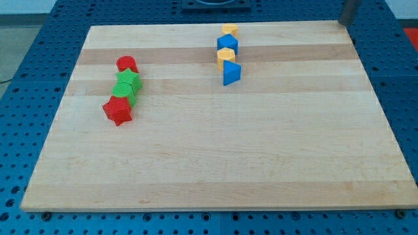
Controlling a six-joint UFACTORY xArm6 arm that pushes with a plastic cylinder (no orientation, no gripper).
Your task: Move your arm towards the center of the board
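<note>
My tip (345, 22) shows at the view's top right, at the far right corner of the wooden board (228, 156), far from all blocks. Near the top centre is a column of blocks: a yellow block (229, 30), a blue block (227, 44), a second yellow block (226, 56) and a blue triangular block (231, 73). On the left is a second column: a red block (127, 64), a green star-shaped block (128, 82), another green block (130, 96) partly hidden beneath it, and a red star-shaped block (118, 111).
The board rests on a blue perforated table (405, 78) that surrounds it on all sides. A dark object (215, 5) sits beyond the board's top edge.
</note>
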